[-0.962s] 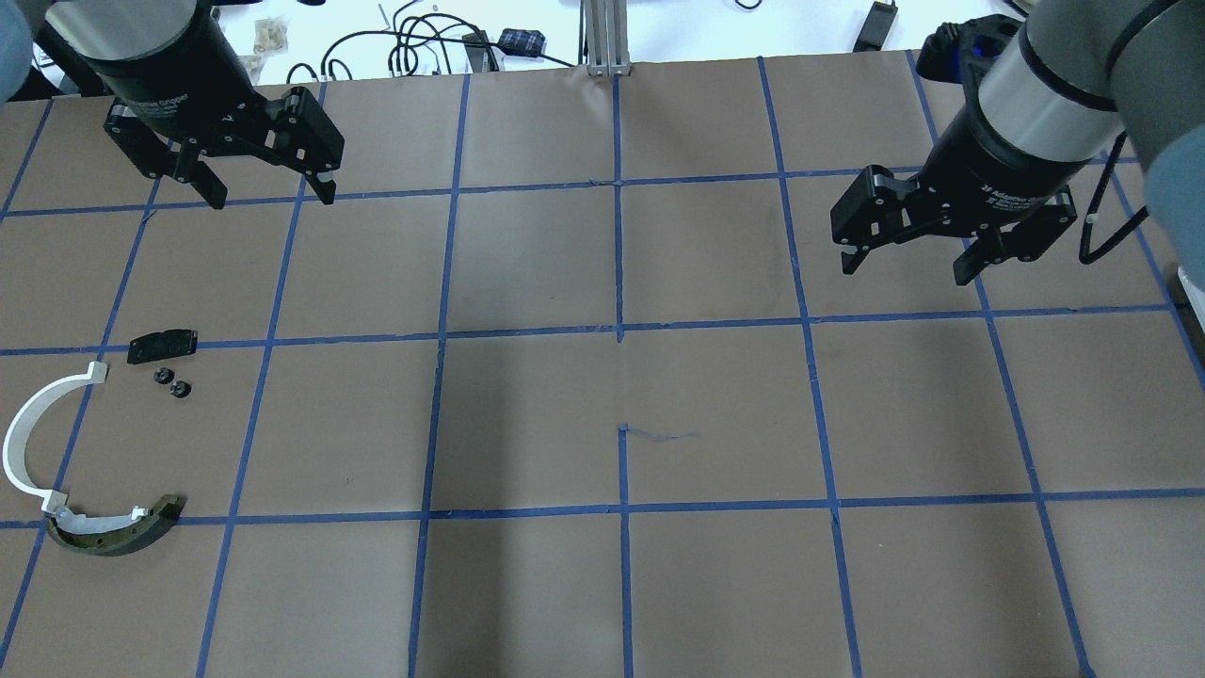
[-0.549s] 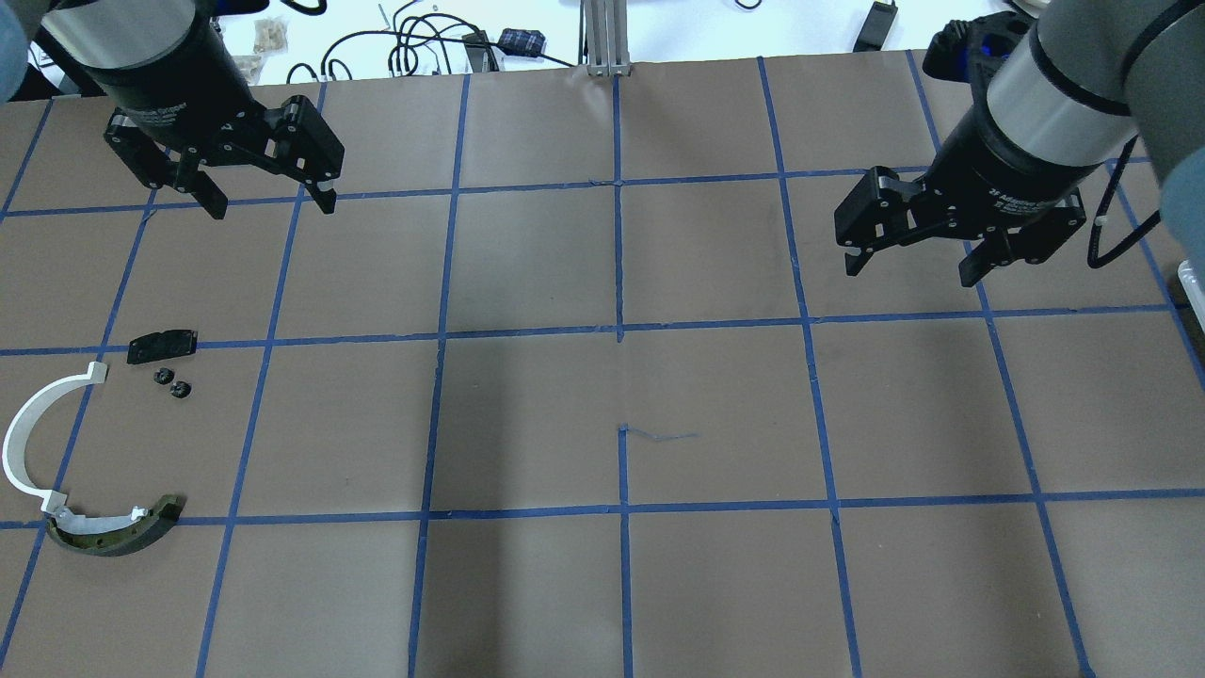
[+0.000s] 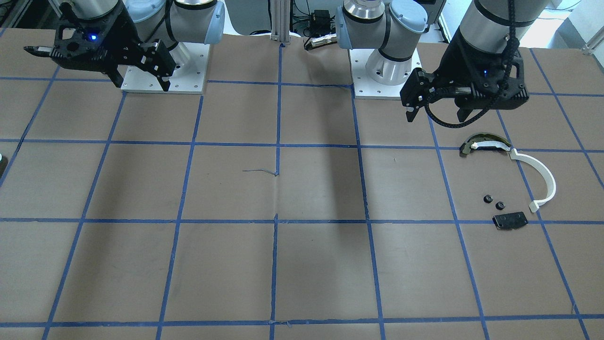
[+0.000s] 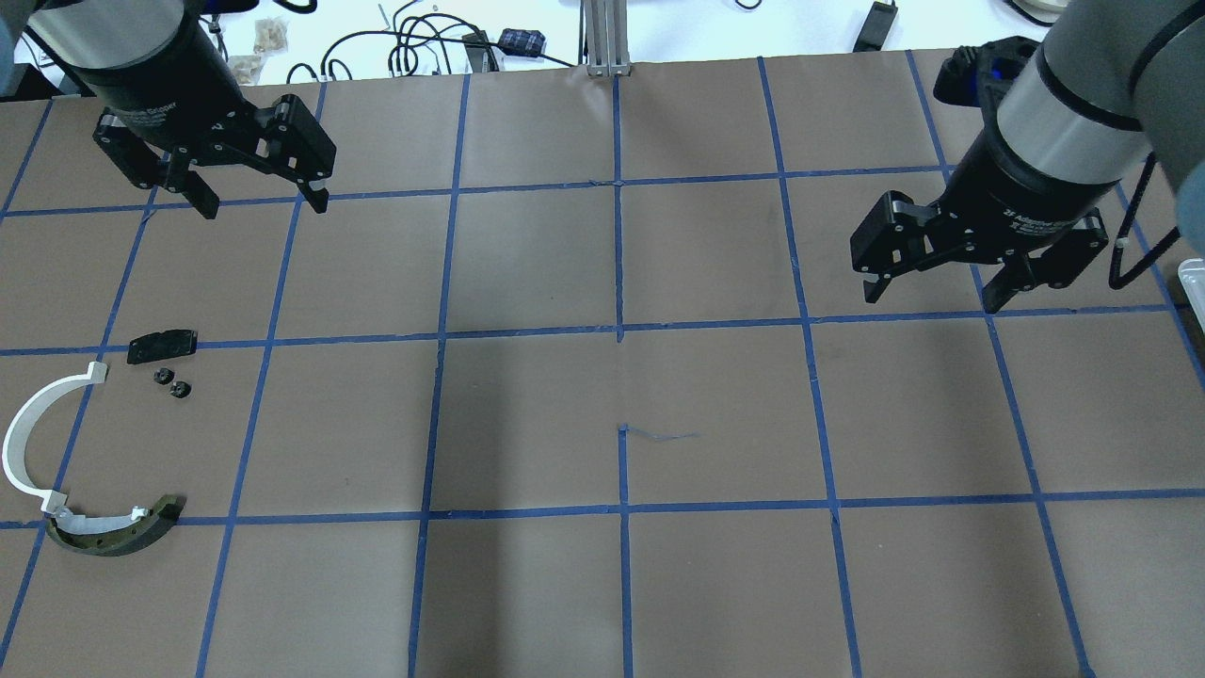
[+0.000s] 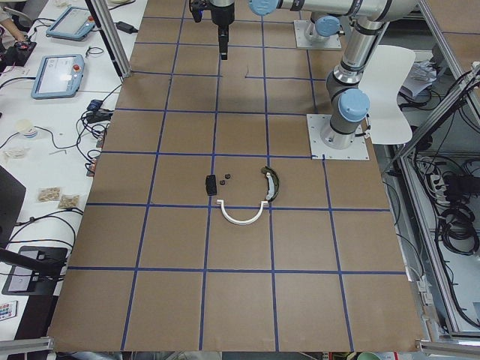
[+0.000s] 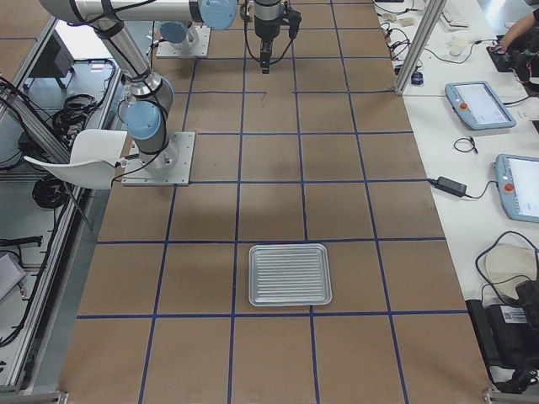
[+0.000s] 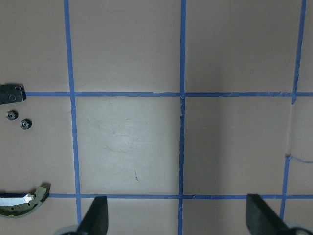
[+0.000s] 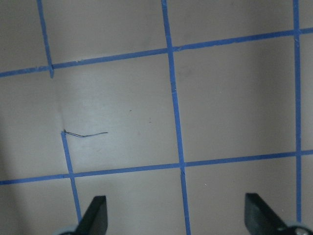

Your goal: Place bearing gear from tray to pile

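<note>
Brown paper crossed by blue tape lines covers the desk [image 4: 527, 414], and cables [image 4: 414, 47] lie beyond its far edge. The left gripper [image 4: 264, 205] hangs above the desk with its jaws spread wide; its wrist camera shows only taped paper between the 2 fingers [image 7: 95, 215]. The right gripper [image 4: 932, 298] hangs likewise, jaws wide apart, with a tape crossing showing between them in its wrist view.

The pile lies on the desk off to the left gripper's left side, below its level. It is made up of a white arc strip [image 4: 24, 428], an olive-and-white curved piece [image 4: 118, 532] that one end of the strip meets, a flat black plate [image 4: 162, 345], and 2 small black bearing gears [image 4: 162, 377]. The gears lie just beside the plate and near each other. In the left wrist view they sit at the left edge, apart from the fingers.

The ribbed metal tray [image 6: 290, 274] sits well apart from both grippers, far out on the right gripper's right side.
</note>
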Controlling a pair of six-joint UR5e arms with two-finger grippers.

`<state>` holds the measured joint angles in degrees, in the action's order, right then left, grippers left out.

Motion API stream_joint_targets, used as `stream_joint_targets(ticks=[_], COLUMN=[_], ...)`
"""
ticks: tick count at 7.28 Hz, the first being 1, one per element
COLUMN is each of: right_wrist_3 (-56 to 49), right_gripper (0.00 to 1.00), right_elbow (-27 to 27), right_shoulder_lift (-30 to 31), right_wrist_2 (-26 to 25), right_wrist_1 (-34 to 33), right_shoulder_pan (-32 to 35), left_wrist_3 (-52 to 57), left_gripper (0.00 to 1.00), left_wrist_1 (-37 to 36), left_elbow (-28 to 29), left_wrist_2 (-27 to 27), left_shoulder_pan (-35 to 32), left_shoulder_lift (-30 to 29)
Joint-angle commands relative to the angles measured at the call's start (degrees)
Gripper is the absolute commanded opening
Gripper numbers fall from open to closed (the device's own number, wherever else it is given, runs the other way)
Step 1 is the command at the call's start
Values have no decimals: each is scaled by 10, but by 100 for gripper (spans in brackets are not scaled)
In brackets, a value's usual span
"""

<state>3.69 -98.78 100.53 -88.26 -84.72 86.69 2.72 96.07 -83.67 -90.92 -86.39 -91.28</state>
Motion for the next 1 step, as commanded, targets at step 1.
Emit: stream_joint_targets(ticks=[1], right_wrist_3=[3], right_gripper=[100], right_elbow=[1], right_shoulder_lift=[0], right_wrist_2=[-24], right_wrist_1=[13], right_shoulder_pan=[0], left_wrist_3=[0], left_gripper=[100], left_wrist_1=[0], left_elbow=[0], left_wrist_2=[0], left_shoulder_pan=[3], left_shoulder_lift=[1])
